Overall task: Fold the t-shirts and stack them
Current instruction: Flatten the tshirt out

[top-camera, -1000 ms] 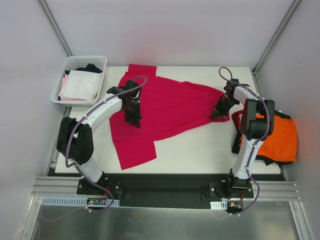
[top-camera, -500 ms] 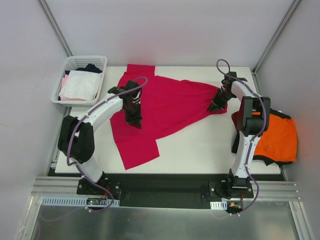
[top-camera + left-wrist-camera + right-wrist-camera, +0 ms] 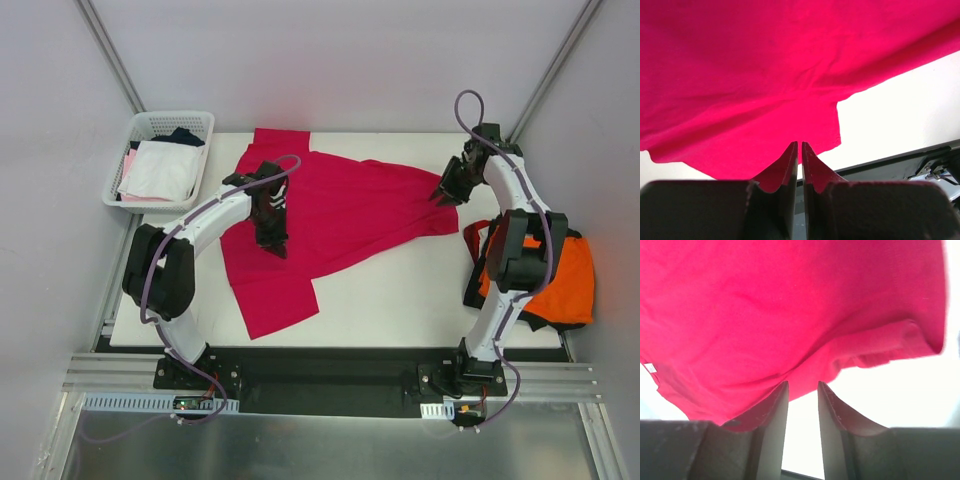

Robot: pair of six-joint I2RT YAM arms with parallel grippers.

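The crimson t-shirt (image 3: 340,210) lies spread, wrinkled, across the white table (image 3: 410,290). My left gripper (image 3: 276,243) is raised over its left part, shut on a pinch of the cloth; in the left wrist view the crimson t-shirt (image 3: 765,75) puckers toward the left gripper (image 3: 799,144). My right gripper (image 3: 447,190) hovers open just off the shirt's right corner. Its wrist view shows the right gripper (image 3: 803,384) with nothing between the jaws, the crimson t-shirt (image 3: 790,305) lying beyond them. The orange t-shirt (image 3: 560,275) hangs off the table's right edge, black cloth (image 3: 545,322) showing under it.
A white mesh basket (image 3: 160,122) with white and pink garments sits off the table's back left corner. Grey walls close in on both sides. The right arm's upper link stands over the orange t-shirt.
My right gripper has opened, let go of the crimson shirt's right corner and pulled back toward the far right. The left gripper has shifted slightly right, still pinching the cloth.
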